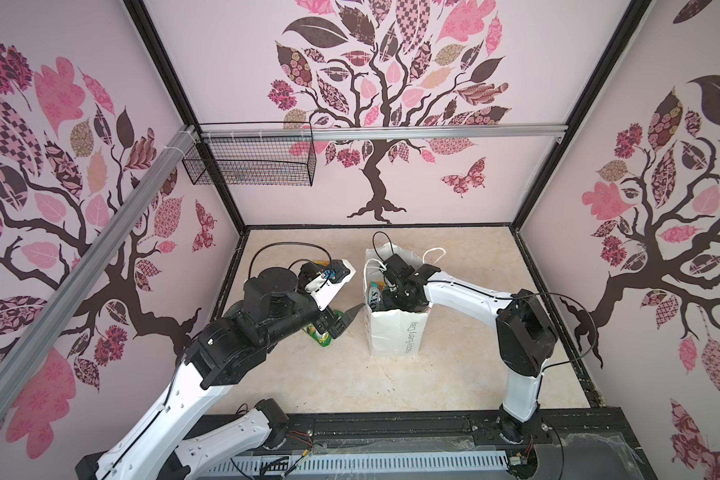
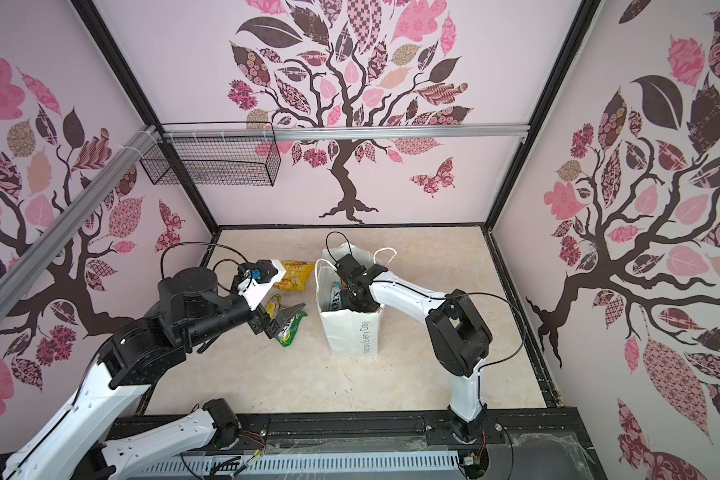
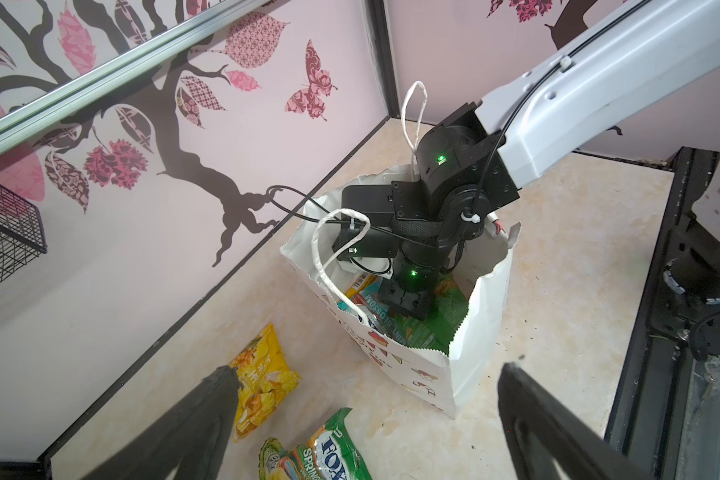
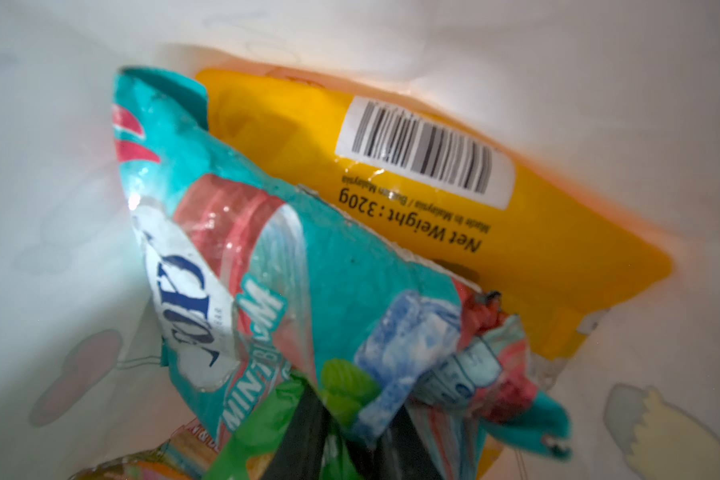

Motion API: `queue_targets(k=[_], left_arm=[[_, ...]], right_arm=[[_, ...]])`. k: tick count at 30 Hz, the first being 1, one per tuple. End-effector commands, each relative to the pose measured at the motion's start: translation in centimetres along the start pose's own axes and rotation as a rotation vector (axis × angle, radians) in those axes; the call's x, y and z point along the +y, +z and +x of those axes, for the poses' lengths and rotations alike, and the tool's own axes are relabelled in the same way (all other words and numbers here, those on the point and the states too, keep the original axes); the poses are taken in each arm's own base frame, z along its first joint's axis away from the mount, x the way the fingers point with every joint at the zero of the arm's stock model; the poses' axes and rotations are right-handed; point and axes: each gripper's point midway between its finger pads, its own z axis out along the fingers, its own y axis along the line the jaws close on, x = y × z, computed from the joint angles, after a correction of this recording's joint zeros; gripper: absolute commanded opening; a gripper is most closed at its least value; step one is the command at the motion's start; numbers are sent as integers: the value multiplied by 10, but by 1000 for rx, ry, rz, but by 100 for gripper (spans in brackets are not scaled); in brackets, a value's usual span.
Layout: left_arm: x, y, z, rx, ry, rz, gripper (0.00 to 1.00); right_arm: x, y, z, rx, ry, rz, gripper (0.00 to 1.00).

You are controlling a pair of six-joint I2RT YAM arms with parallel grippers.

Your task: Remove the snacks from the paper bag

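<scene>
we note the right gripper [image 4: 352, 419] inside the white paper bag [image 1: 395, 336], clamping a teal-red foil packet [image 4: 329, 270]; left gripper [image 3: 366, 368] spread wide.

both top views: overhead | right wrist: seemingly inside paper bag [image 4: 59, 166]

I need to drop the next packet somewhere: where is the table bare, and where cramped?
Bare: the wide strip of tabletop between the paper bag and the front rail; behind the bag up to the back wall. Crowded: left of the bag, where the yellow packet and the green FOX'S packet lie, with the open left gripper above the green one.
</scene>
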Motion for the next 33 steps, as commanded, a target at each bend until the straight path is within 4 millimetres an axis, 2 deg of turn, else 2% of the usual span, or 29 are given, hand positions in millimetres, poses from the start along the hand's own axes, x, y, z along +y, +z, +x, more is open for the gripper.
queue_targets(k=[1,19,33], left_arm=[[-1,2,0,-12,-3,-2,99],[-1,4,-2,-21,-5,0,98],[-1,3,-3,-25,-9,2,99]], right_arm=[[10,-29,-5,-20,3,-39,0],[15,-111,-49,-223,23,-75,0],[16,-154,-67,-346,46,-104,0]])
